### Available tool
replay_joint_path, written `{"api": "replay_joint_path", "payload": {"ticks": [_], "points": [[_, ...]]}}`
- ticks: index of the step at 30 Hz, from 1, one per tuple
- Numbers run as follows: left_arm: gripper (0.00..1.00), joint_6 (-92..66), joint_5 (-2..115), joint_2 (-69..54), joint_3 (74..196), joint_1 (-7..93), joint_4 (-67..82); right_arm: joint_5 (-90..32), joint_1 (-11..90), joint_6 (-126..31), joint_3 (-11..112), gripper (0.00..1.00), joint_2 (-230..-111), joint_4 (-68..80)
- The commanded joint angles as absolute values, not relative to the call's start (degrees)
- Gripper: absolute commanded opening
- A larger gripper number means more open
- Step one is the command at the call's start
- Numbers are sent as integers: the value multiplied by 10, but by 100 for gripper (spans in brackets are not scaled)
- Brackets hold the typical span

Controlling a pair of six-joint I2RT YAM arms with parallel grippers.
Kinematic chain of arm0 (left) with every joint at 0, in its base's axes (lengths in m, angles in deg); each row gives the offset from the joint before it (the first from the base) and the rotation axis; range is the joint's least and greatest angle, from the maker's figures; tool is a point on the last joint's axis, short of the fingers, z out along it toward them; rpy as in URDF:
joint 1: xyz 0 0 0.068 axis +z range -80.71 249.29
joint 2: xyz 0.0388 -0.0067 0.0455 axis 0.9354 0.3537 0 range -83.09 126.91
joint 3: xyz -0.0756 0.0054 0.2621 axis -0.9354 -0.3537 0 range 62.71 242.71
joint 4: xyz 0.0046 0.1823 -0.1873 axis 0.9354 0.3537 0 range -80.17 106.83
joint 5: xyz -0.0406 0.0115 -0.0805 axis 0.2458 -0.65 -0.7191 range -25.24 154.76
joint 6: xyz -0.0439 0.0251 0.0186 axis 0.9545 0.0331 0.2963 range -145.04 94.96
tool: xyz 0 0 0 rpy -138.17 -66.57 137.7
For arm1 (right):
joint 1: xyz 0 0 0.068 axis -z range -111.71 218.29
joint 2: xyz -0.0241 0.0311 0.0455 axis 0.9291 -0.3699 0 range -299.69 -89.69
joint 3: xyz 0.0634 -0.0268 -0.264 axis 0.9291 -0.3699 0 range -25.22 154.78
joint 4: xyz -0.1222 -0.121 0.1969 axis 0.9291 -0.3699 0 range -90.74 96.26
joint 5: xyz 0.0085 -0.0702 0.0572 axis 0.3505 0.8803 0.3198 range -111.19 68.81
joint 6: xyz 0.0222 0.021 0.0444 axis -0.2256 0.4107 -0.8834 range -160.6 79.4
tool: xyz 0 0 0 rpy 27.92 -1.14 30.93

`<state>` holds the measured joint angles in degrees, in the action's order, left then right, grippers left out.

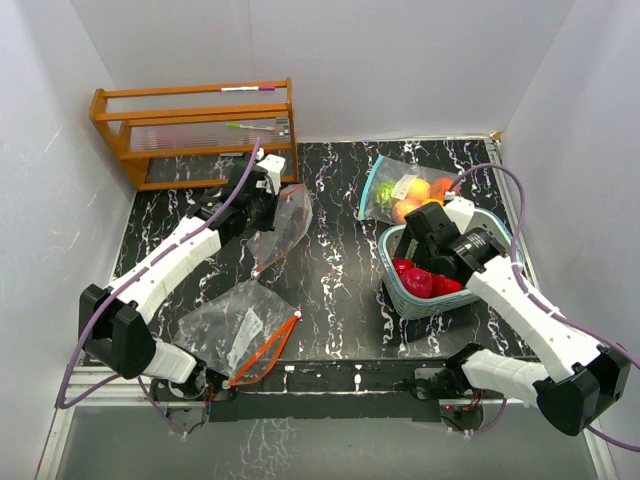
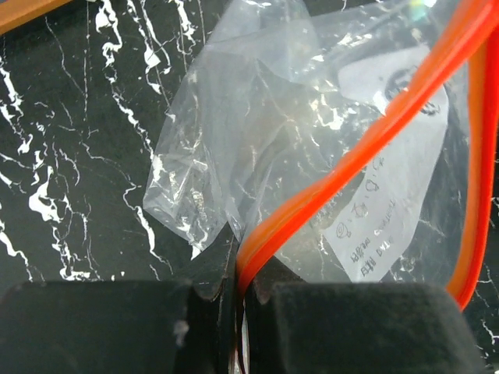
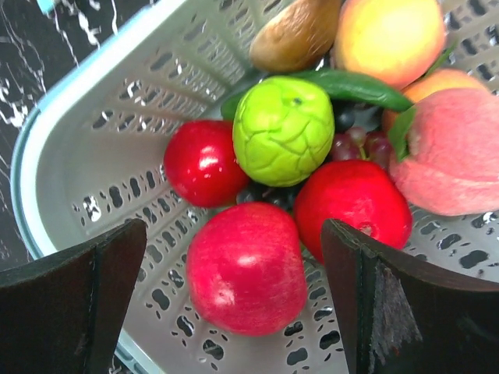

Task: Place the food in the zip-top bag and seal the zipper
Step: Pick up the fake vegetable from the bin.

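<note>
Left gripper [image 2: 238, 290] is clenched on the orange zipper [image 2: 366, 148] of an empty clear bag [image 2: 257, 132], which hangs above the desk [image 1: 335, 270]. Right gripper [image 3: 234, 269] is released, jaws spread wide, hanging over the teal basket [image 3: 93, 148] at the right side of the desk. The food [image 3: 283, 128] is in that basket: red fruits, a bumpy green one, a peach, a yellow-orange fruit, a brown piece and dark grapes, packed touching. A second bag [image 1: 408, 190] with a teal zipper lies just behind the basket and holds orange and green pieces. A third bag [image 1: 235, 335], empty, lies near the left arm's base. A wooden rack [image 1: 195, 130] stands at the far left corner.
</note>
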<state>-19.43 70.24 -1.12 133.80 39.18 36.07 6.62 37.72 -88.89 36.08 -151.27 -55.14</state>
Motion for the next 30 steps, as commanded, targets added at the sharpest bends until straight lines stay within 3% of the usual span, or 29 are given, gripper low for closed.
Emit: {"api": "replay_joint_path", "payload": {"ticks": [1,18,20,27,30], "points": [[0,-185,673,-36,1338,390,339,3,382,-871,354,98,-1523,-545],[0,-174,667,-40,1331,388,318,-72,384,-853,286,98,-1569,-588],[0,-173,663,-37,1328,388,317,-88,384,-852,267,90,-1568,-571],[0,-176,669,-34,1333,388,322,-165,383,-850,245,34,-1527,-527],[0,-176,672,-28,1334,389,320,-170,383,-833,253,20,-1496,-488]]}}
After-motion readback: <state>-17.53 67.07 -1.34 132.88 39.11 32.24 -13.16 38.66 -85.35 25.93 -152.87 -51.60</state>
